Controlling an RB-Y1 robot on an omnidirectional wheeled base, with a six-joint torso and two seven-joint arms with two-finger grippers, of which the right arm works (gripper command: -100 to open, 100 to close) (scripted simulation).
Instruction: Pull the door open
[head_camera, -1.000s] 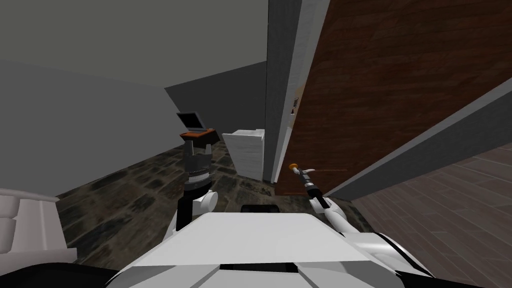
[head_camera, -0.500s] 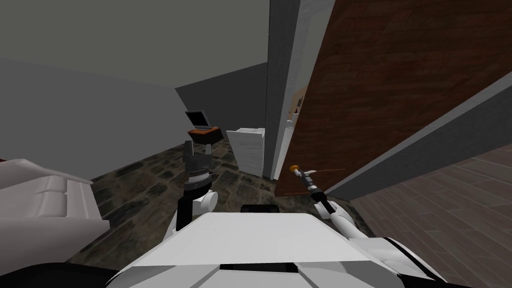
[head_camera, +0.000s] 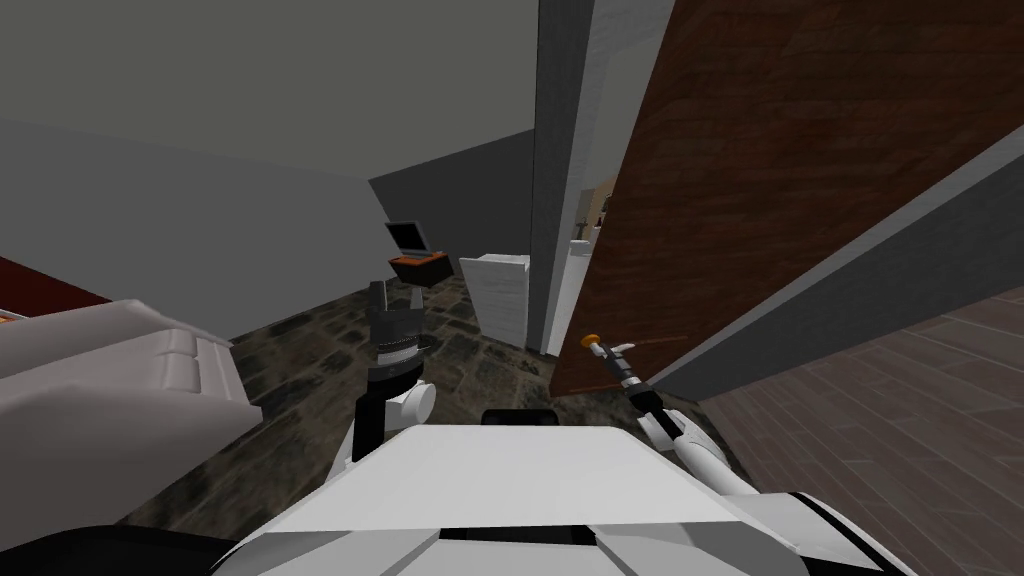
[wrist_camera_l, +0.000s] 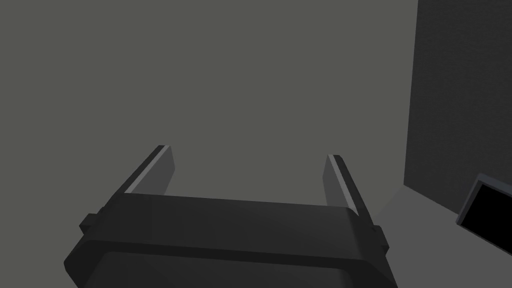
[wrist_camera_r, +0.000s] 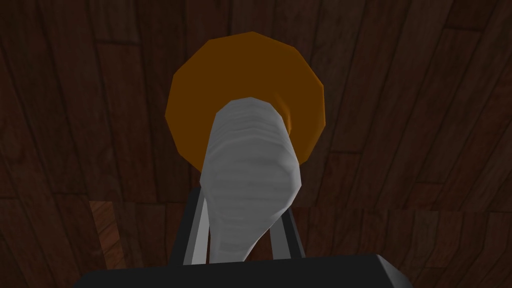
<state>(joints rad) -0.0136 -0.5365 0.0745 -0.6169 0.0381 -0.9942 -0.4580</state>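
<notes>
At the brown door (head_camera: 800, 150), the right gripper (wrist_camera_r: 243, 212) clamps the grey handle (wrist_camera_r: 250, 160); the left gripper (wrist_camera_l: 248, 152) holds its fingers (wrist_camera_l: 152, 172) apart.

The door (head_camera: 800, 150) is dark reddish-brown planks. Its handle (wrist_camera_r: 247, 180) is pale grey on an orange plate (wrist_camera_r: 200, 100). The floor (head_camera: 300, 360) at lower left is mottled dark stone; the sofa (head_camera: 100, 380) light grey.

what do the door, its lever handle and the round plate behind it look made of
The door: dark brown wood, planks and grain showing, matte. The lever handle: pale grey, faintly ridged, dull; metal or plastic, unclear. The round plate: flat orange, faceted rim; perhaps brass, can't tell.
</notes>
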